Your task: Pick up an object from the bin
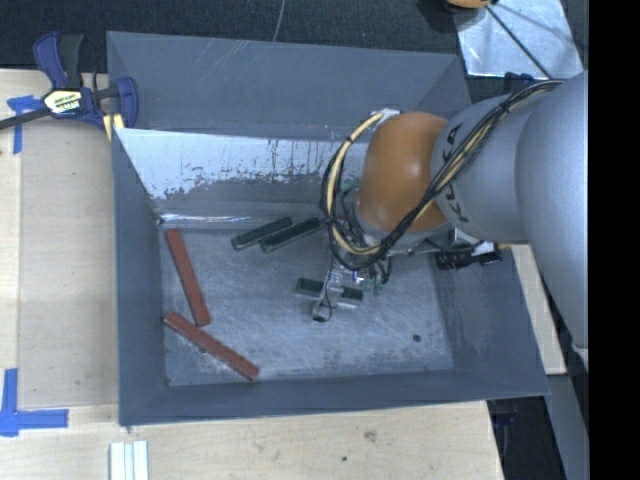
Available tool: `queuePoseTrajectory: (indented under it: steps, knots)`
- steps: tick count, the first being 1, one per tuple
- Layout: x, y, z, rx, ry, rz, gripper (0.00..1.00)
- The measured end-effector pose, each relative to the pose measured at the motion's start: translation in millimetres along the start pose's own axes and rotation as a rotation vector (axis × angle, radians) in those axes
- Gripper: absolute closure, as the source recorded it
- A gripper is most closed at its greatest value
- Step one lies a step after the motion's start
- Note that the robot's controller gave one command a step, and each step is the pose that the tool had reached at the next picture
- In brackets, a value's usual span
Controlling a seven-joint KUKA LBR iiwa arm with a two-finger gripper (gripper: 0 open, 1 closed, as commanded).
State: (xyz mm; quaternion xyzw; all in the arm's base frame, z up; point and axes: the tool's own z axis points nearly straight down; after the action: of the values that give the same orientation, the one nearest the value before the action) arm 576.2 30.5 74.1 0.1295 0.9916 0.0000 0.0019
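Here we find the gripper near the two dark sticks, brown strips well left of them; its grip we cannot tell.

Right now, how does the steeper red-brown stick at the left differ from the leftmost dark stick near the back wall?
Colour: the red-brown stick is reddish brown, the dark stick almost black. Pose: the red-brown stick runs steeply down the view, the dark stick nearly across it. Place: the dark stick lies nearer the hand than the red-brown stick. Both are thin, straight, and lie flat.
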Motion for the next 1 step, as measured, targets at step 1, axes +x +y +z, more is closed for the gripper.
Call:
queuePoseTrajectory:
  steps: [1]
  knots:
    - [16.2, -4.3, 2.6, -0.001, 0.000, 0.145, 1.00]
